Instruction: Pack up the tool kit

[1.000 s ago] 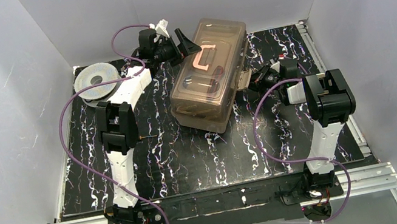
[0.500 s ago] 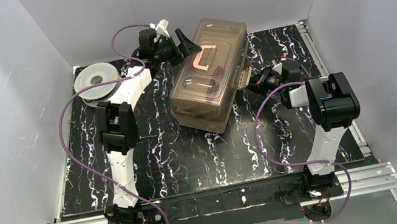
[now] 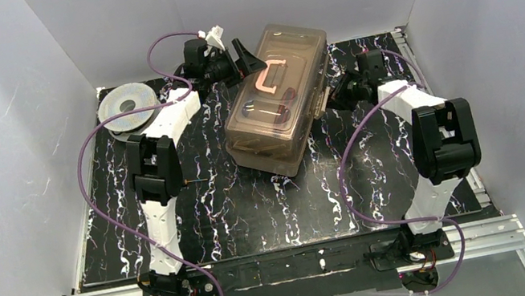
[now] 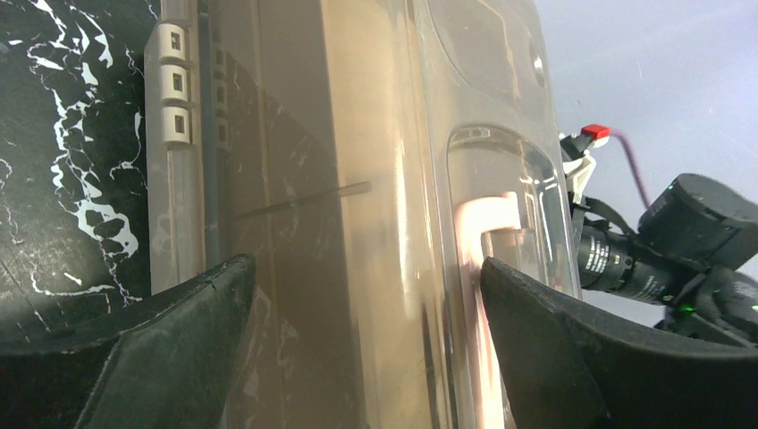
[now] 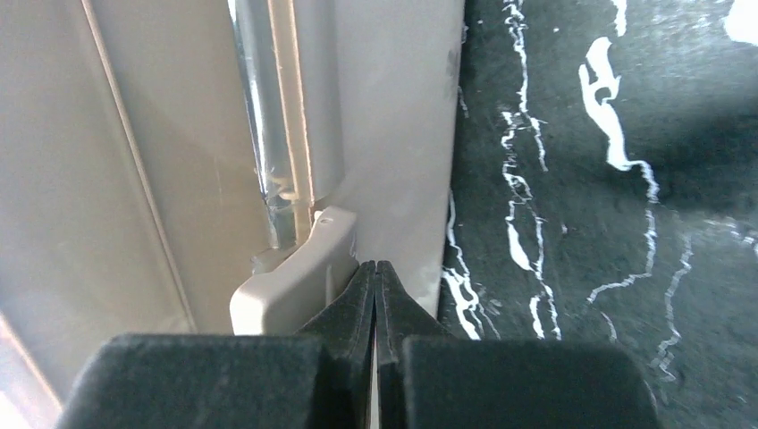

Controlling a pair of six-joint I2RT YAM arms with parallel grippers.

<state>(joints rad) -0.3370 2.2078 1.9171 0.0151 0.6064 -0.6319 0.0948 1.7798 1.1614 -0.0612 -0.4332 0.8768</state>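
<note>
The tool kit [image 3: 277, 98], a tan box with a translucent brown lid and pink handle [image 3: 272, 75], lies closed and askew at the table's back middle. Its contents show only dimly through the lid. My left gripper [image 3: 247, 58] hangs open at the box's left side, by the handle. In the left wrist view its fingers [image 4: 174, 349] stand wide apart over the lid [image 4: 375, 179], and contact cannot be told. My right gripper [image 3: 331, 102] is shut with nothing in it. Its tips [image 5: 376, 264] rest against the box's right wall beside the cream latch [image 5: 290, 281].
A round grey spool [image 3: 127, 106] lies at the back left, under the left arm's cable. Grey walls close in the black marbled table [image 3: 252, 199] on three sides. The right arm's wrist [image 4: 693, 241] shows beyond the box in the left wrist view.
The right arm has turned its gripper in place by the latch on the box's right side, and its jaws have stayed shut. The left arm and box have not moved.
</note>
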